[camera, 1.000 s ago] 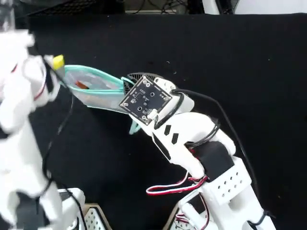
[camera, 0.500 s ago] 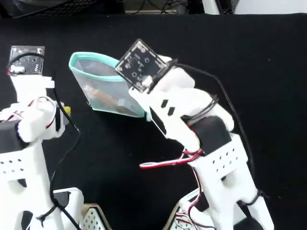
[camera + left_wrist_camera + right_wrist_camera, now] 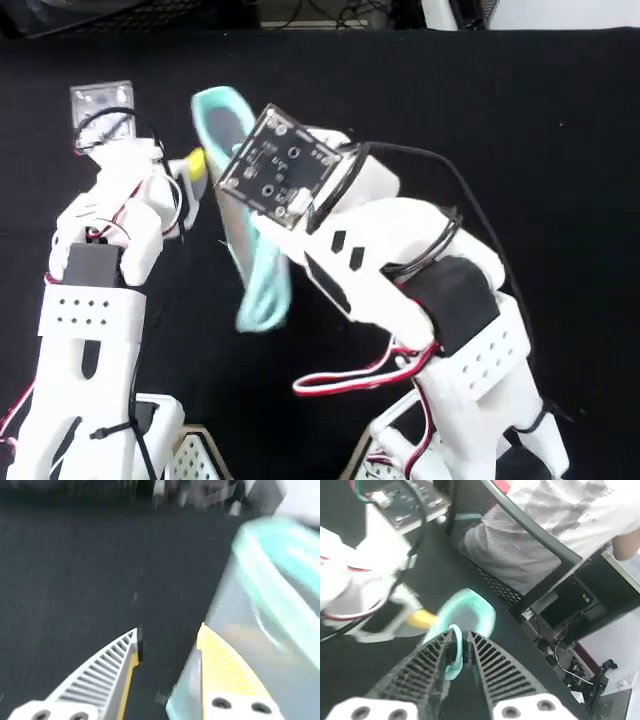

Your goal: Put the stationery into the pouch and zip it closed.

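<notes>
I can make out no word or number anywhere. The circuit board [image 3: 275, 180] on my right wrist carries tiny pale marks, too small to read, and so does the second board [image 3: 100, 104] on my left wrist. Two black slanted marks [image 3: 348, 262] sit on the white shell of my right arm; they are shapes, not letters. The pouch [image 3: 262, 285] bears no print that I can read.

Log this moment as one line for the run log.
right gripper: shut on pouch rim, pouch held up on edge | left gripper: open, beside pouch | zip: cannot tell
</notes>
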### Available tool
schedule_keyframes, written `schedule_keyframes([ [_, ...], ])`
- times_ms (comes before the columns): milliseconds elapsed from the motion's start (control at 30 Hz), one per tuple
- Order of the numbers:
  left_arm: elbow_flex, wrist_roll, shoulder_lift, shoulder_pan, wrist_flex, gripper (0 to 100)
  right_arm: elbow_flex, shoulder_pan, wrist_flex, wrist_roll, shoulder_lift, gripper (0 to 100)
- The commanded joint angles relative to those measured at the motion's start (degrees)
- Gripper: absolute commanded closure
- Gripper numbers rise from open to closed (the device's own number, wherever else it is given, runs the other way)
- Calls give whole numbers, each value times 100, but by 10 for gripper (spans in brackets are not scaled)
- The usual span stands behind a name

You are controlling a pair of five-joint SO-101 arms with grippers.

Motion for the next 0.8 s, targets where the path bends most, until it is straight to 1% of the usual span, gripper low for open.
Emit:
schedule_keyframes([
  [0, 75, 79, -105, 75, -818, 798, -462, -105, 0, 18, -4, 986],
  [67, 171, 79, -105, 75, -905, 798, -532, -97, 0, 26, 4, 986],
  [167, 303, 70, -176, -40, -571, 798, -497, -70, 0, 26, -4, 986],
  [233, 242, 79, -229, -215, -114, 798, -444, -70, 26, 149, -4, 986],
  [333, 75, 79, -615, -453, 844, 798, -400, -70, 35, 211, -4, 986],
  [433, -48, 44, -1310, -479, 1741, 797, -391, -70, 18, 211, 4, 986],
  [533, -66, 44, -2189, -462, 2330, 796, -418, -70, 0, 211, 119, 986],
  [567, -66, 44, -2497, -409, 2470, 796, -426, -70, 0, 220, 198, 986],
  [633, -40, 44, -3121, -92, 2725, 796, -444, -62, -9, 220, 365, 986],
  [667, -4, 26, -3402, 136, 2848, 796, -453, -62, -9, 220, 435, 986],
  [767, 171, -334, -4088, 980, 3086, 796, -664, -62, 0, 220, 576, 986],
])
